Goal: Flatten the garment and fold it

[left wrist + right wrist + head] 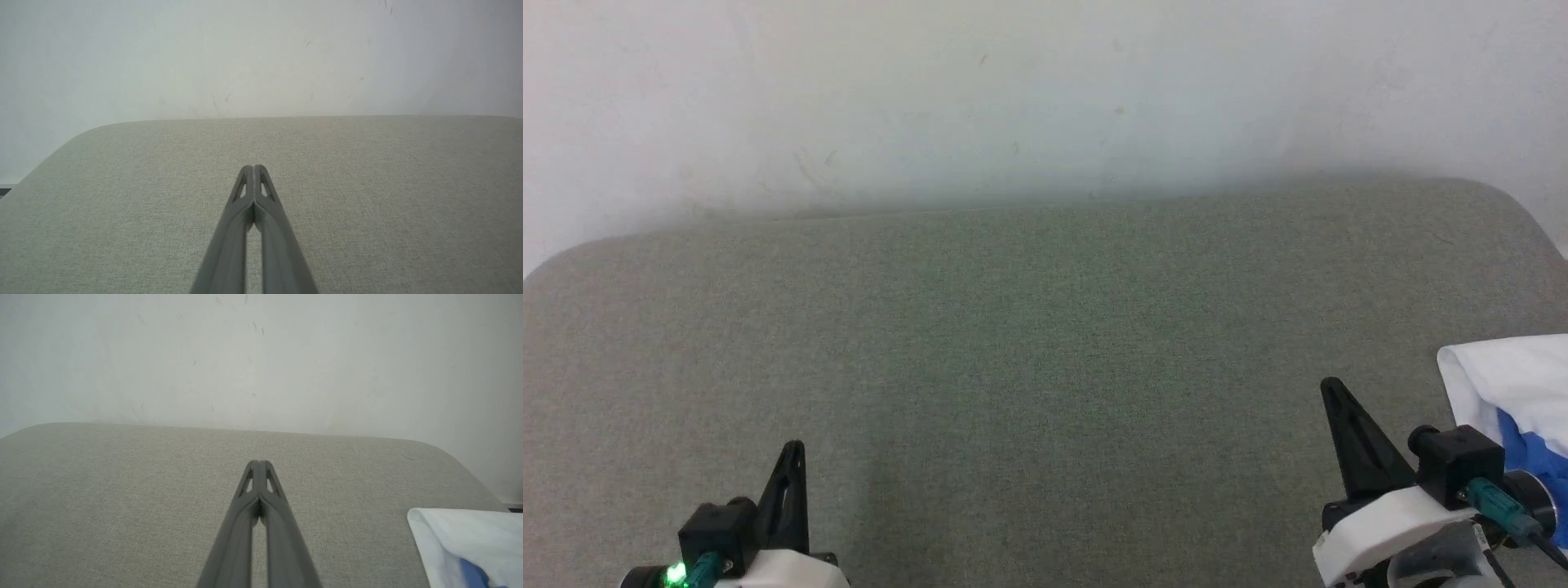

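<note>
The garment (1515, 384) lies at the right edge of the grey-green padded surface (1045, 343), white cloth with a patch of blue showing; most of it runs out of the head view. In the right wrist view the garment (470, 539) sits at the lower right, a white folded corner over blue. My right gripper (1331, 388) is shut and empty, just left of the garment and apart from it, its tips (259, 463) pressed together. Low on the left, my left gripper (794, 449) is shut on nothing, far from the garment, with tips (253, 168) touching.
A pale wall (1045, 98) rises right behind the padded surface's far edge. The surface has rounded far corners at left (572, 253) and right (1511, 204). Bare fabric stretches between and ahead of both grippers.
</note>
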Available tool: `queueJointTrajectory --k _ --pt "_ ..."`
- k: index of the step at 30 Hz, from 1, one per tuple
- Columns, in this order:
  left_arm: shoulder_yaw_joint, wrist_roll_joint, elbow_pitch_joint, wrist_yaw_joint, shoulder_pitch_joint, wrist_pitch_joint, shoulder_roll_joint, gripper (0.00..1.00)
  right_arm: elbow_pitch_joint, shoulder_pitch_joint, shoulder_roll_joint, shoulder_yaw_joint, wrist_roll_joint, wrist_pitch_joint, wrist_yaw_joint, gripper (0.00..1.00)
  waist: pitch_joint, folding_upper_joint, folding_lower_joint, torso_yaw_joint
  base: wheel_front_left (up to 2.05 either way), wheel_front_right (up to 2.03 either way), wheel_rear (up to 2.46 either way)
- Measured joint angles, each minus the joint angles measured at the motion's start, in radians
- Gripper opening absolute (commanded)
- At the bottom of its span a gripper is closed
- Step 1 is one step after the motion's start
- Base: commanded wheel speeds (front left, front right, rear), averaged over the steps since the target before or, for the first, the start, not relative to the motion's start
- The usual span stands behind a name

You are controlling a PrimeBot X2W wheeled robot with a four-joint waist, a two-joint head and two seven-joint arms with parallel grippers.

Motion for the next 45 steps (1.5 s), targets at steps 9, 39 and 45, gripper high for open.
queueJointTrajectory --k 9,39,45 --pt "-0.003 0.009 -0.008 0.0 -0.015 0.014 -0.007 0.0 0.001 -0.004 0.0 -0.002 -0.008 0.006 0.0 0.0 0.0 0.0 0.0 0.001 0.0 0.0 0.0" --pt "-0.015 0.049 -0.037 0.0 -0.041 0.071 -0.03 0.0 0.003 -0.022 0.0 -0.009 -0.036 0.018 0.0 0.0 -0.001 0.0 0.0 0.003 0.0 0.0 0.0" --pt "-0.017 0.054 -0.041 0.0 -0.045 0.08 -0.035 0.0 0.004 -0.023 0.0 -0.01 -0.042 0.023 0.0 0.0 -0.001 0.0 0.0 0.003 0.0 0.0 0.0"
